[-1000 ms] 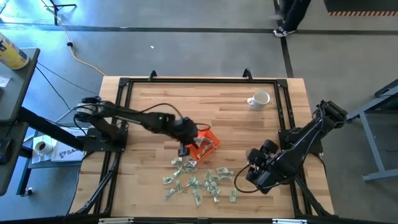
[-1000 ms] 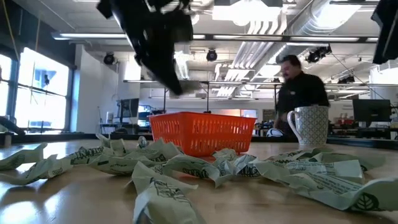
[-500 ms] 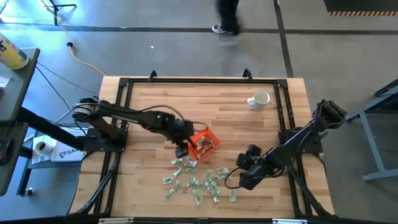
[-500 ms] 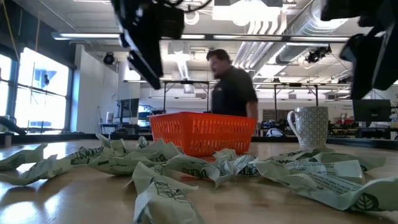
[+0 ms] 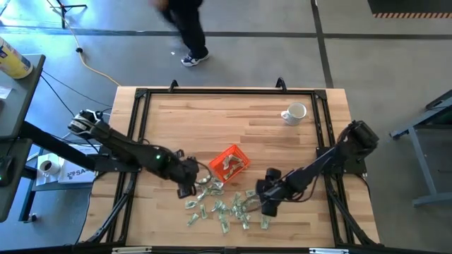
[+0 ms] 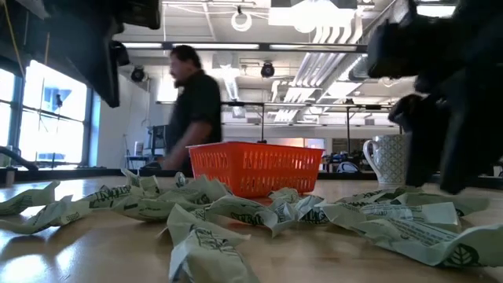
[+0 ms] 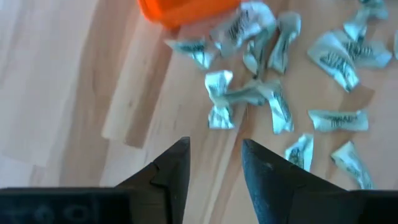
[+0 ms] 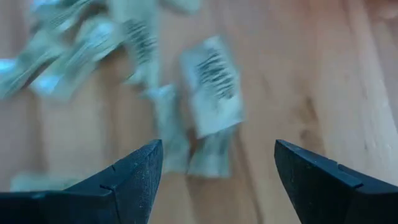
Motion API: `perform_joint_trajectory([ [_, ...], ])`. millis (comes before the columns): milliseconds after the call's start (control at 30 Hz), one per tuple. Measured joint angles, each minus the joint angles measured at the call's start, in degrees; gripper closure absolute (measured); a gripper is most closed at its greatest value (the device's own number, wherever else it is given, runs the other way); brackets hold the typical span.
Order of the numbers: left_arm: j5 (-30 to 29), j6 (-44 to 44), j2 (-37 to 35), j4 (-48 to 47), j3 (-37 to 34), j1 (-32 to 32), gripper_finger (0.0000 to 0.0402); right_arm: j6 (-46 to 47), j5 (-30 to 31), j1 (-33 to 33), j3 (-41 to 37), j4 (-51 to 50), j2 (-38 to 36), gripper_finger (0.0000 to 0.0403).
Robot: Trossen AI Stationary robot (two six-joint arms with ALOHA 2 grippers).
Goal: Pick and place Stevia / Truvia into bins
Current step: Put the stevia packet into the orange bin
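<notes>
It looked like an open industrial lab: exposed ceiling ducts (image 6: 346,35), concrete floor (image 5: 233,60), monitors on benches, a person (image 6: 192,106) walking behind the wooden table (image 5: 233,120).

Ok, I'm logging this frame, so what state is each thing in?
Left hand: open, empty, above bare table beside the sachets.
Right hand: open wide, empty, over the sachets.
Sachets: scattered loose on the table.
Orange tray: upright, some sachets inside.
Mug: upright, apart.
</notes>
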Motion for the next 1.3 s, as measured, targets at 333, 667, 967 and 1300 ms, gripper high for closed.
perform_joint_trajectory([
  [333, 0.01, -5.59, 0.03, -0.13, -3.51, -3.78, 0.0232, -4.62, -6.66, -4.78, 0.58, 5.2, 2.01, 0.0105],
  [667, -0.01, -6.94, 0.03, -1.69, -3.81, -3.65, 0.0234, -6.41, -8.9, -7.66, 0.58, 7.68, 3.6, 0.0199],
  [967, -0.08, -6.83, 0.03, -1.66, -3.81, -3.65, 0.0234, -8.75, -15.5, -10.47, 0.98, 7.25, 3.53, 0.0298],
  [1300, -0.43, -6.77, 0.03, -1.64, -3.81, -3.63, 0.0234, -12.95, -19.42, -10.38, 8.21, 2.34, 3.33, 0.0327],
])
